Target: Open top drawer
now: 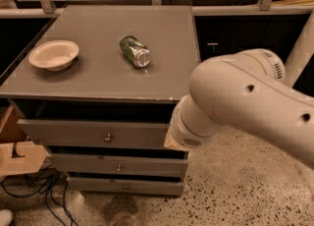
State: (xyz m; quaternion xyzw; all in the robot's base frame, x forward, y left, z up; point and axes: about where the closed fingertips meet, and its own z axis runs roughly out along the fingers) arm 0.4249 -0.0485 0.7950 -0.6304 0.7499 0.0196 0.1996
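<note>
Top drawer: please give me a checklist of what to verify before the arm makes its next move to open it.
1. Top drawer and its knob in view: ok.
2. Gripper at the knob: not ok; it is at the right end of the drawer front.
3. Gripper's hold on the drawer: cannot tell; the wrist covers it.
4. Can lying on the cabinet top, away from the front edge: ok.
5. Bowl upright, back from the front edge: ok.

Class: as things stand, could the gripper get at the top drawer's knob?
Probably yes: the gripper sits at the right end of the top drawer, and nothing stands before the knob at its centre.
</note>
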